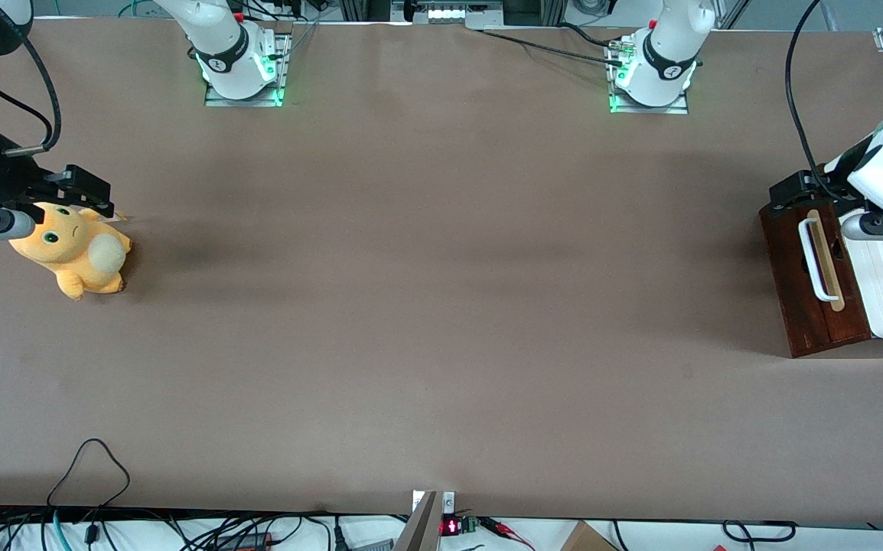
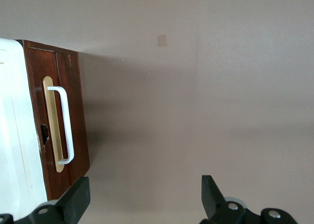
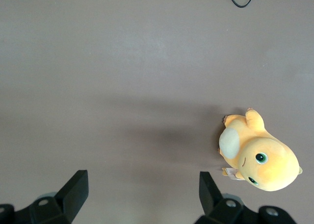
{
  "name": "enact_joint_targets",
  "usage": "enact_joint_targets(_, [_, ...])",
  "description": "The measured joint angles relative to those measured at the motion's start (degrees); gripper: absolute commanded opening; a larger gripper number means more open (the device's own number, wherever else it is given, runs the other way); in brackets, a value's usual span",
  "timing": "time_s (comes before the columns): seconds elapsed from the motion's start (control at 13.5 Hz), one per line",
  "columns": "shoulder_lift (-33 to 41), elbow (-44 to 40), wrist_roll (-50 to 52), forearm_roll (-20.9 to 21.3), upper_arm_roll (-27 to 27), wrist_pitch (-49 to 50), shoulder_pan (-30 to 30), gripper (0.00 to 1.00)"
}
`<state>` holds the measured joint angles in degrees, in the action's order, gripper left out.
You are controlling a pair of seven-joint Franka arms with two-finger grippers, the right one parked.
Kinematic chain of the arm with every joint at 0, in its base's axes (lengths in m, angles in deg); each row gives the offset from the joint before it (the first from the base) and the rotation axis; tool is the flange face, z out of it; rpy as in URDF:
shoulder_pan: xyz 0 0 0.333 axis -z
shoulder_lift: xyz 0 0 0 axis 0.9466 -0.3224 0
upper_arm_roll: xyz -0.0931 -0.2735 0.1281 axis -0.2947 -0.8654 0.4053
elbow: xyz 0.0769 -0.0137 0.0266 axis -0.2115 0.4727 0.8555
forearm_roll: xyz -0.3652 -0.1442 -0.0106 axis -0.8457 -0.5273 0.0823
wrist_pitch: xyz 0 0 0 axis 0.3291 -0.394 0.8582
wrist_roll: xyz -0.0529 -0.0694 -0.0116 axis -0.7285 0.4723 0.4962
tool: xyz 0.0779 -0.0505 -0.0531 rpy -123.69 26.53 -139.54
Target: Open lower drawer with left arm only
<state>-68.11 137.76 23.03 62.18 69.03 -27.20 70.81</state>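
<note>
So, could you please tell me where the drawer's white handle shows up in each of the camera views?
Front view: the white handle sits on the dark wood drawer front at the working arm's end of the table, just nearer the camera than the open gripper.
Left wrist view: the handle lies along a pale wood strip.
Right wrist view: not in it.
Shared landmark: the pale wood strip.

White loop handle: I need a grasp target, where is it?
The white loop handle is on the lower drawer front, at the working arm's table end; the open end effector hovers near it.
</note>
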Motion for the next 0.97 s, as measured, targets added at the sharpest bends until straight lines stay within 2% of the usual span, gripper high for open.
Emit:
enact_joint_targets(0.74, [-0.01,-0.27,-5.76,0.52,-0.18,0.28,0.0,0.99])
enact_joint_targets(0.97, [-0.21,-0.61,-3.62,8.63,-3.33,0.43,0.04,0.99])
